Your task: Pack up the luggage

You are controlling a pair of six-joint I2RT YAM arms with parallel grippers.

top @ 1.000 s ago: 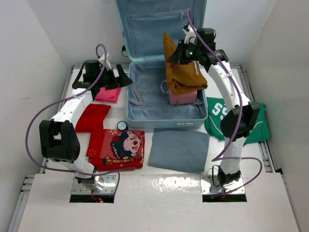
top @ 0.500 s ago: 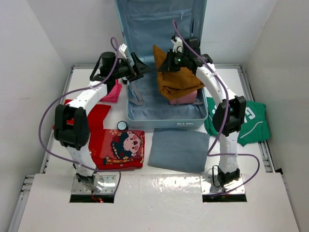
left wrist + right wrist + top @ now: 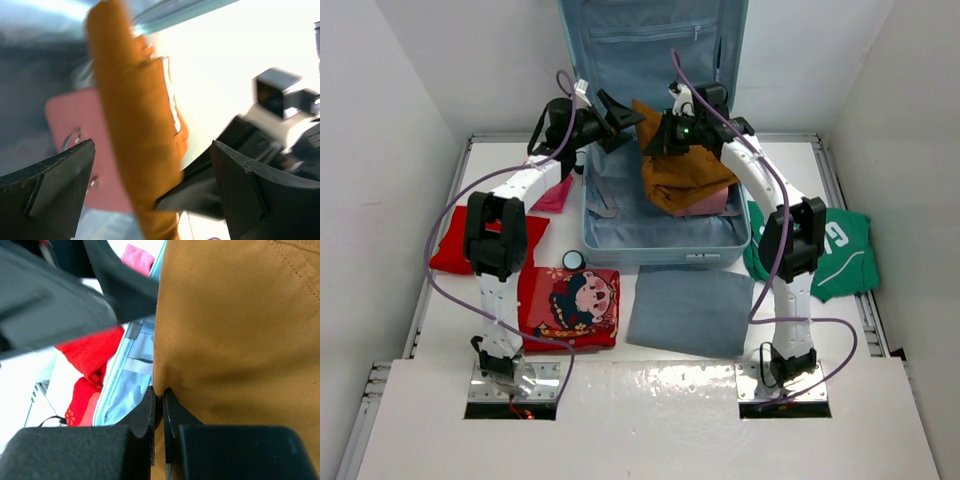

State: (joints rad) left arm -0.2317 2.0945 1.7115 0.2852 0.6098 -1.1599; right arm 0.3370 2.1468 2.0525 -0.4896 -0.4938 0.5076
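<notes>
Overhead, the luggage is seen open at 12 o'clock on the table, lid stood upright at the back, lined base flat. The right gripper is pressed together on a fold of a mustard garment, which is held hanging over the 3 o'clock half of the base, draped onto a pink case inside. The left gripper is spread wide, nothing held, just beside the garment at its 9 o'clock, over the base's back edge. The base lies at 6 o'clock of both sets of fingers. White characters on a green shirt at 3 o'clock are partly folded under, unreadable. A pale strip on the garment is blurred.
</notes>
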